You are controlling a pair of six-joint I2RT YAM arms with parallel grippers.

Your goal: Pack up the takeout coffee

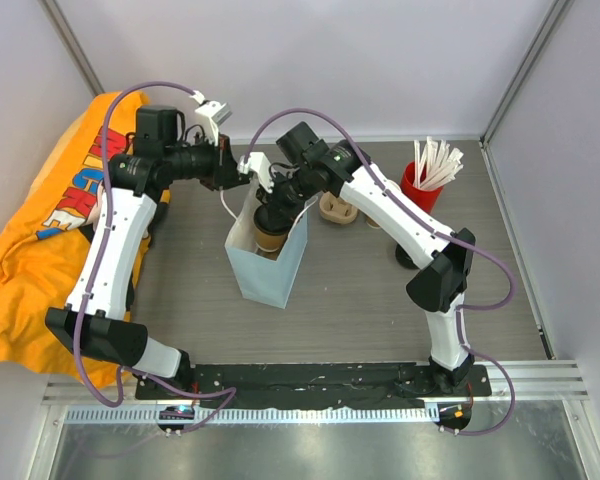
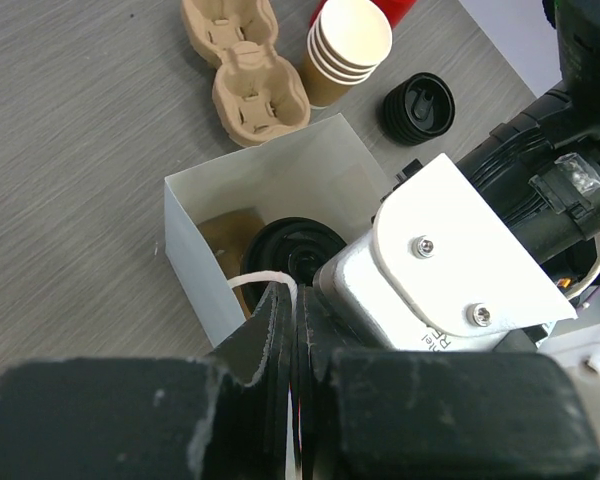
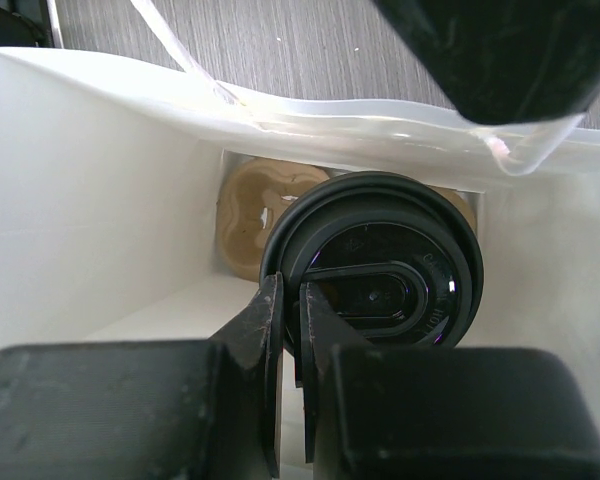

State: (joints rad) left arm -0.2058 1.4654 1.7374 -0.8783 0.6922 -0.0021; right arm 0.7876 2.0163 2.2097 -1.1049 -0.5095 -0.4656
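The takeout coffee [image 1: 270,238], a brown paper cup with a black lid [image 3: 380,270], sits inside an upright white paper bag [image 1: 265,265]. My right gripper [image 3: 291,290] reaches down into the bag and is shut on the near rim of the lid. A brown cardboard carrier [image 3: 245,225] lies on the bag's floor beside the cup. My left gripper [image 2: 296,295] is shut on the bag's white string handle [image 2: 260,279] at the bag's left rim, above the lid [image 2: 285,245]. In the top view the left gripper [image 1: 242,175] and right gripper [image 1: 270,207] meet over the bag's mouth.
To the right of the bag lie a cardboard cup carrier [image 2: 245,65], a stack of lidless brown cups [image 2: 345,45] and a stack of black lids [image 2: 420,105]. A red cup of white sticks [image 1: 425,180] stands at the back right. An orange cloth [image 1: 30,260] covers the left side.
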